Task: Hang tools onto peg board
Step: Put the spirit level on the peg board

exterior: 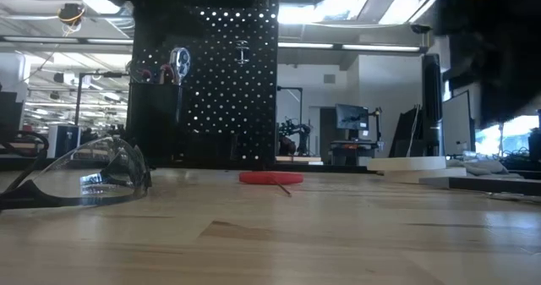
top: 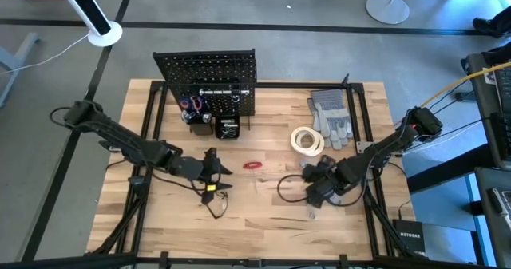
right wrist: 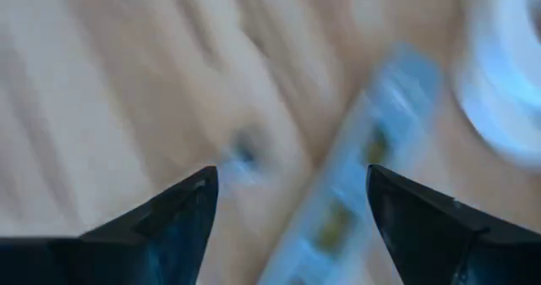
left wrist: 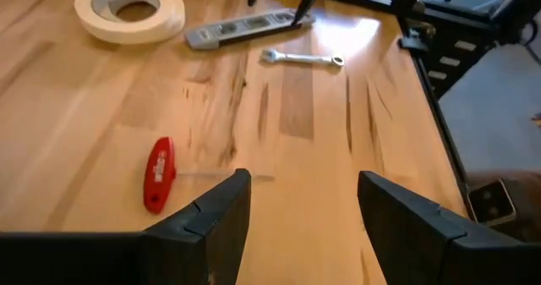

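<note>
Peg board point(top: 209, 79): black perforated panel, upright at the far edge of the bench point(top: 255, 213), bins on its front holding red-handled tools. Loose on the bench: red-handled driver point(left wrist: 159, 173) mid-bench, white tape roll point(top: 306, 140), silver level point(left wrist: 245, 28), wrench point(left wrist: 302, 58), safety glasses point(exterior: 80, 177). Grey gloves point(top: 330, 116) lie beside the tape. Left pincer point(left wrist: 300, 211): fingers apart, empty, just beside the driver. Right pincer point(right wrist: 292, 209): apart, empty, above the level.

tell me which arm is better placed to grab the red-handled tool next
Left, probably. The left gripper is open with the red-handled tool just ahead of it; the right gripper hangs over the silver level.
</note>
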Robot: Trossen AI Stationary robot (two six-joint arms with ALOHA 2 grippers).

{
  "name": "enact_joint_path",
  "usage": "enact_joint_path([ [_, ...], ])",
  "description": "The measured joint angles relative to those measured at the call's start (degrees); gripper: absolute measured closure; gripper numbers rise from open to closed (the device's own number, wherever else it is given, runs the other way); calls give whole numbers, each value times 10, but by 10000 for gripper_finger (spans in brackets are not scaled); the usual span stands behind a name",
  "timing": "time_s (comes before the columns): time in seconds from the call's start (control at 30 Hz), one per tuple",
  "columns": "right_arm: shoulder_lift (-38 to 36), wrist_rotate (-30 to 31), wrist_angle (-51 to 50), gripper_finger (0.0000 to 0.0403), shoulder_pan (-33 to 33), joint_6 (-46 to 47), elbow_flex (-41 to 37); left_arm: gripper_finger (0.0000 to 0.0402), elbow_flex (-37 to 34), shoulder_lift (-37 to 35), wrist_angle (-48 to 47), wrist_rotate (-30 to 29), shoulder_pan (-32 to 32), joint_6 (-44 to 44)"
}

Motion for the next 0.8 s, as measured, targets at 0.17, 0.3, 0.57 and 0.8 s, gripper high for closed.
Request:
enact_joint_path([
  [0.17, -1, -29, -89, 91, 38, 93, -33, 196, 0, 15, 14, 0, 9, 4],
  [0.3, 0, -83, -63, 93, 62, 145, -72, 196, 0, 17, 19, 0, 12, 5],
  [0.57, 0, -108, 63, 98, 76, 199, -140, 196, 0, 17, 18, 0, 14, 7],
  [0.8, -3, -91, 107, 98, 76, 209, -171, 196, 0, 17, 18, -1, 14, 8],
])
